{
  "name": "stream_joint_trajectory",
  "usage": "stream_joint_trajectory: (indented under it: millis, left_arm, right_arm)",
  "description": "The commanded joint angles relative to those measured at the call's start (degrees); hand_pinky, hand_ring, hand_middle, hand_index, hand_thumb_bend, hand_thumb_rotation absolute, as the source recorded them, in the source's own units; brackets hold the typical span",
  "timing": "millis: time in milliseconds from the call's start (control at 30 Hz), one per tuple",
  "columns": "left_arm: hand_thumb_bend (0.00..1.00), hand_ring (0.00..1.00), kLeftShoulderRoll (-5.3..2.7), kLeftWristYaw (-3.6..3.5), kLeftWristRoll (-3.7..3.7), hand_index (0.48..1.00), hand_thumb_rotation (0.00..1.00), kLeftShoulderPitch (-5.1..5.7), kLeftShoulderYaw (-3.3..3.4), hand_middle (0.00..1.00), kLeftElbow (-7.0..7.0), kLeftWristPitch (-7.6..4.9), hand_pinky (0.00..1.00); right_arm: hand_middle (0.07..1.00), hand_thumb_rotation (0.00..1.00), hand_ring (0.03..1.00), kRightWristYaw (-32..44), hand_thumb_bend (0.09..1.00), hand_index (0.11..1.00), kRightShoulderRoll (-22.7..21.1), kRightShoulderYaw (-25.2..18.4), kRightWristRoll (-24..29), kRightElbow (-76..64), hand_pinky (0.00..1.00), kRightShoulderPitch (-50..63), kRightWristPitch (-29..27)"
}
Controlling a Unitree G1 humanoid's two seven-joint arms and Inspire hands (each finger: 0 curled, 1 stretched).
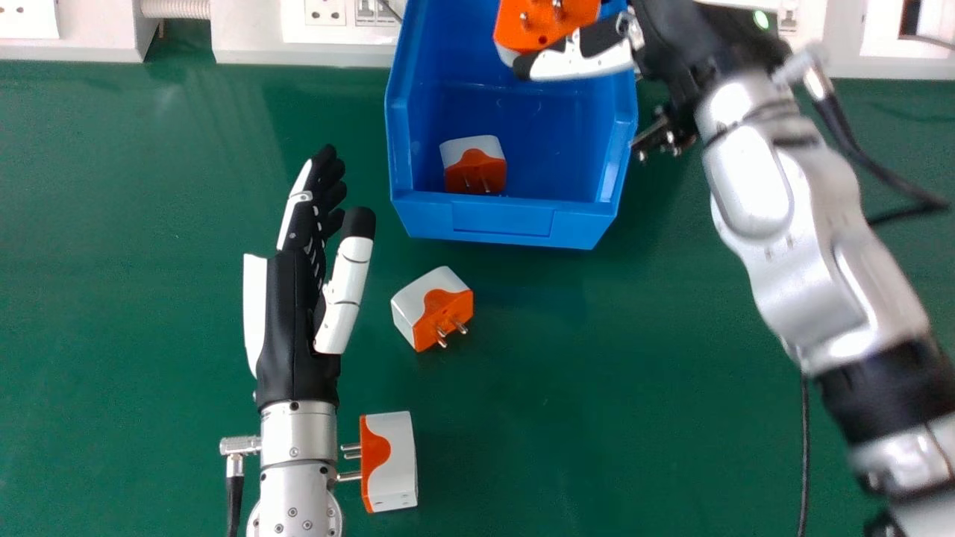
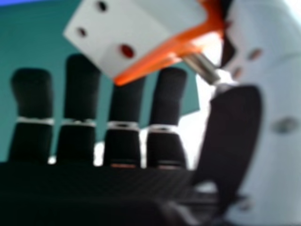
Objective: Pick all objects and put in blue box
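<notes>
The right hand is above the blue box, its thumb and fingers pinching a white and orange plug adapter. In the right hand view, that adapter is between the thumb and the fingertips of the right hand. Another adapter lies inside the box by its near wall. On the green table, one adapter sits just in front of the box, and one stands beside the left forearm. The left hand is open and empty, left of the adapters.
White wall panels with sockets run along the back edge of the green table. A black cable lies at the right, partly under the right arm. Another cable hangs beside the left wrist.
</notes>
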Motion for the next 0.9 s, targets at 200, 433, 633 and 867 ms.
stream_joint_trajectory:
  millis: [200,433,633,867]
  left_arm:
    - [0.71,0.9,0.14,0.75,0.57,0.89,0.88,-0.82,-0.12,0.91,-0.03,-1.6,0.9]
    - [0.71,0.9,0.18,1.43,0.96,0.889,0.88,-1.03,-0.3,0.91,0.45,-2.17,0.9]
    - [0.72,0.9,0.12,1.45,0.89,0.887,0.88,-1.01,-0.28,0.91,0.61,-2.2,0.9]
    - [0.72,0.9,0.01,1.21,0.58,0.887,0.88,-1.12,-0.25,0.91,0.85,-2.02,0.91]
  right_arm:
    - [0.503,0.0,0.403,-11.6,0.499,0.519,0.5,7.6,-5.6,26.4,0.29,-14.0,-8.6]
    - [0.492,0.0,0.408,-22.8,0.498,0.52,0.9,14.3,-11.3,37.2,0.31,-17.7,-10.1]
    - [0.481,0.0,0.413,-23.7,0.498,0.52,1.7,17.2,-12.9,39.6,0.33,-18.2,-5.8]
    - [0.575,0.02,0.512,-19.4,0.568,0.566,2.5,17.9,-12.3,38.0,0.4,-18.2,-0.2]
